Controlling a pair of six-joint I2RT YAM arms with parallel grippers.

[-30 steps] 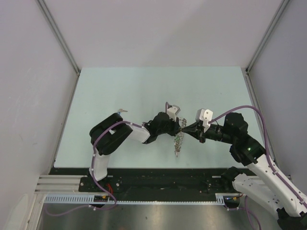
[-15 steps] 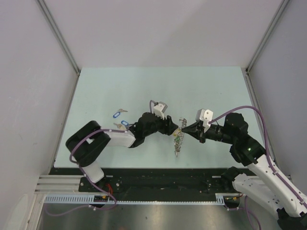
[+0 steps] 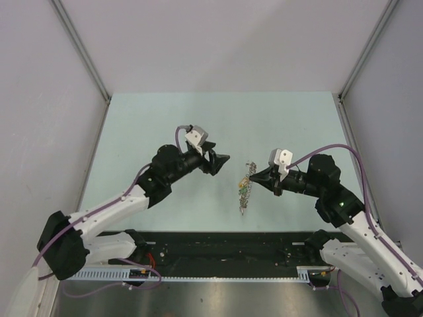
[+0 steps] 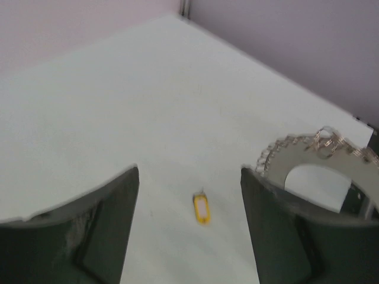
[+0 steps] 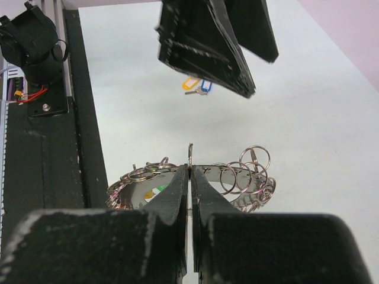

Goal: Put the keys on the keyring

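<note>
- Silver key-laden metal ring [image 3: 246, 190] hangs over the pale green table [image 3: 165, 119], pinched by our clamped right tool [image 3: 252, 177].
- Left tool [image 3: 221, 160] gapes empty, apart.
- Loose blue- and yellow-tagged keys [image 5: 195, 86] lie beyond; we fear that thin pinch lets the ring slip.

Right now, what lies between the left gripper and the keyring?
Nothing; the gap is bare. The left wrist view shows it.

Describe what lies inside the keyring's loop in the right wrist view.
Small green and yellow tags and bare table show inside the keyring; the shut right end effector gripping it covers the rest.
</note>
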